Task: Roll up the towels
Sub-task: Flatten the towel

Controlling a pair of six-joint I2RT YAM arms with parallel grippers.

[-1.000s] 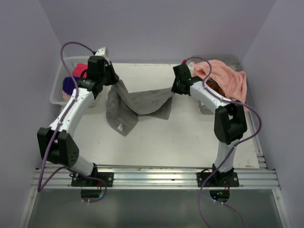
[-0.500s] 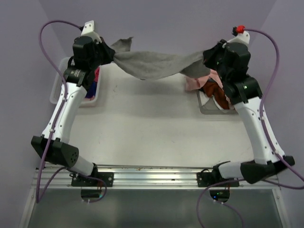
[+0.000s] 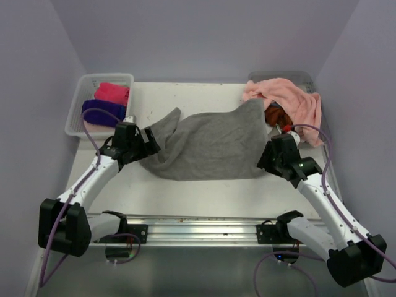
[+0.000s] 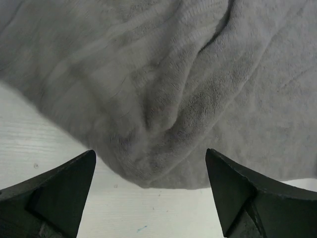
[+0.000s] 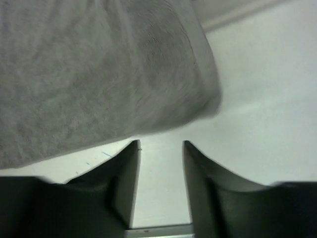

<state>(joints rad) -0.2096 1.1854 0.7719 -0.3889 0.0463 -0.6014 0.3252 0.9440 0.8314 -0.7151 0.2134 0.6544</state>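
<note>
A grey towel (image 3: 210, 145) lies spread and rumpled across the middle of the table. My left gripper (image 3: 147, 141) sits at its left end, jaws wide open, with the towel's folded edge (image 4: 163, 84) just ahead of the fingertips and nothing held. At the towel's right end my right gripper (image 3: 265, 158) stands open, and its fingers (image 5: 126, 178) are over bare table just short of the towel's corner (image 5: 99, 74). A hot pink roll (image 3: 112, 93) and a purple roll (image 3: 102, 111) lie in the left basket.
The white basket (image 3: 75, 120) stands at the back left. A grey bin (image 3: 303, 77) at the back right holds a loose salmon pink towel (image 3: 288, 99) hanging over its rim and a rust orange one (image 3: 275, 116). Purple walls close in three sides.
Both grippers held the grey towel stretched in the air at the back. They have come down and nearer, let go and opened, and the towel now lies on the table.
</note>
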